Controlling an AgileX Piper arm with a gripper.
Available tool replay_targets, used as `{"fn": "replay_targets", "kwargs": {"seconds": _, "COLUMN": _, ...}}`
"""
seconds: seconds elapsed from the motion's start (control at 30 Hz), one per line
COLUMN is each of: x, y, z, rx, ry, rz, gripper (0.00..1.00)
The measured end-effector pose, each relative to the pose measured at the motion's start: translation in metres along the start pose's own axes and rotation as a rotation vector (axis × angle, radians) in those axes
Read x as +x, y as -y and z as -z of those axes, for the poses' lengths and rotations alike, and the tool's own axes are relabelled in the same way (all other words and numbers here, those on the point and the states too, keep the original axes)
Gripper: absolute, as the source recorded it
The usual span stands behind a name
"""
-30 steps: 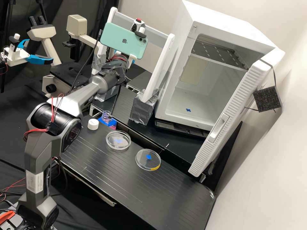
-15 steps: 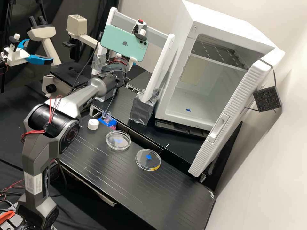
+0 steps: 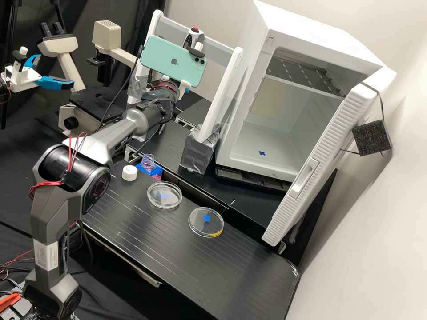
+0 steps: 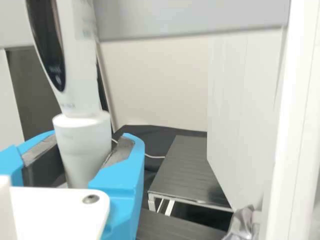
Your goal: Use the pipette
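Pipette (image 4: 80,100) is resting in the stand between the gripper's (image 4: 89,136) open blue fingers beyond the bench's (image 3: 191,258) far edge. By that edge, the uncapped bottle (image 3: 148,164) and, farther along, two dishes (image 3: 164,195) are staying put, so only the tool's placement has changed. Yellow marking is showing on one dish's rim, and print, left unread, on the arm's pale label (image 3: 46,254).
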Motion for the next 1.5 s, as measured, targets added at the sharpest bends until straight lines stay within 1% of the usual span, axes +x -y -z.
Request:
{"fn": "replay_targets", "kwargs": {"seconds": 0.07, "x": 0.000, "y": 0.001, "z": -0.001, "rx": -0.002, "ry": 0.003, "rz": 0.002, "gripper": 1.00}}
{"fn": "replay_targets", "kwargs": {"seconds": 0.13, "x": -0.001, "y": 0.002, "z": -0.002, "rx": -0.017, "ry": 0.006, "rz": 0.005, "gripper": 1.00}}
{"fn": "replay_targets", "kwargs": {"seconds": 0.2, "x": -0.002, "y": 0.004, "z": -0.003, "rx": -0.021, "ry": 0.005, "rz": 0.003, "gripper": 1.00}}
{"fn": "replay_targets", "kwargs": {"seconds": 0.23, "x": -0.004, "y": 0.005, "z": -0.003, "rx": -0.015, "ry": 0.004, "rz": -0.001, "gripper": 1.00}}
{"fn": "replay_targets", "kwargs": {"seconds": 0.27, "x": -0.007, "y": 0.006, "z": -0.003, "rx": -0.023, "ry": -0.003, "rz": -0.012, "gripper": 1.00}}
{"fn": "replay_targets", "kwargs": {"seconds": 0.3, "x": -0.010, "y": 0.007, "z": -0.002, "rx": -0.020, "ry": -0.011, "rz": -0.015, "gripper": 1.00}}
{"fn": "replay_targets", "kwargs": {"seconds": 0.33, "x": -0.015, "y": 0.009, "z": -0.002, "rx": -0.015, "ry": -0.022, "rz": -0.021, "gripper": 1.00}}
{"fn": "replay_targets", "kwargs": {"seconds": 0.37, "x": -0.018, "y": 0.011, "z": -0.003, "rx": 0.001, "ry": -0.027, "rz": -0.024, "gripper": 1.00}}
{"fn": "replay_targets", "kwargs": {"seconds": 0.5, "x": -0.048, "y": 0.015, "z": -0.001, "rx": -0.007, "ry": -0.045, "rz": -0.038, "gripper": 1.00}}
{"fn": "replay_targets", "kwargs": {"seconds": 0.57, "x": -0.065, "y": 0.018, "z": -0.003, "rx": -0.005, "ry": -0.035, "rz": -0.047, "gripper": 1.00}}
{"fn": "replay_targets", "kwargs": {"seconds": 0.6, "x": -0.076, "y": 0.020, "z": -0.003, "rx": -0.012, "ry": -0.034, "rz": -0.053, "gripper": 1.00}}
{"fn": "replay_targets", "kwargs": {"seconds": 0.73, "x": -0.127, "y": 0.032, "z": 0.002, "rx": -0.067, "ry": -0.046, "rz": -0.089, "gripper": 1.00}}
{"fn": "replay_targets", "kwargs": {"seconds": 0.83, "x": -0.152, "y": 0.043, "z": -0.001, "rx": -0.108, "ry": -0.031, "rz": -0.112, "gripper": 1.00}}
{"fn": "replay_targets", "kwargs": {"seconds": 0.9, "x": -0.165, "y": 0.050, "z": -0.007, "rx": -0.133, "ry": -0.003, "rz": -0.128, "gripper": 1.00}}
{"fn": "replay_targets", "kwargs": {"seconds": 0.97, "x": -0.176, "y": 0.061, "z": -0.017, "rx": -0.148, "ry": 0.035, "rz": -0.132, "gripper": 1.00}}
{"fn": "replay_targets", "kwargs": {"seconds": 1.0, "x": -0.179, "y": 0.065, "z": -0.021, "rx": -0.149, "ry": 0.052, "rz": -0.133, "gripper": 1.00}}
{"fn": "replay_targets", "kwargs": {"seconds": 1.07, "x": -0.183, "y": 0.073, "z": -0.032, "rx": -0.143, "ry": 0.099, "rz": -0.133, "gripper": 1.00}}
{"fn": "replay_targets", "kwargs": {"seconds": 1.1, "x": -0.185, "y": 0.077, "z": -0.038, "rx": -0.133, "ry": 0.124, "rz": -0.135, "gripper": 1.00}}
{"fn": "replay_targets", "kwargs": {"seconds": 1.13, "x": -0.186, "y": 0.080, "z": -0.044, "rx": -0.120, "ry": 0.153, "rz": -0.140, "gripper": 1.00}}
{"fn": "replay_targets", "kwargs": {"seconds": 1.23, "x": -0.190, "y": 0.089, "z": -0.058, "rx": -0.080, "ry": 0.196, "rz": -0.131, "gripper": 1.00}}
{"fn": "replay_targets", "kwargs": {"seconds": 1.3, "x": -0.193, "y": 0.092, "z": -0.068, "rx": -0.060, "ry": 0.219, "rz": -0.127, "gripper": 1.00}}
{"fn": "replay_targets", "kwargs": {"seconds": 1.33, "x": -0.195, "y": 0.093, "z": -0.074, "rx": -0.039, "ry": 0.237, "rz": -0.133, "gripper": 1.00}}
{"fn": "replay_targets", "kwargs": {"seconds": 1.4, "x": -0.200, "y": 0.095, "z": -0.083, "rx": -0.028, "ry": 0.264, "rz": -0.146, "gripper": 1.00}}
{"fn": "replay_targets", "kwargs": {"seconds": 1.5, "x": -0.207, "y": 0.097, "z": -0.090, "rx": -0.019, "ry": 0.281, "rz": -0.160, "gripper": 1.00}}
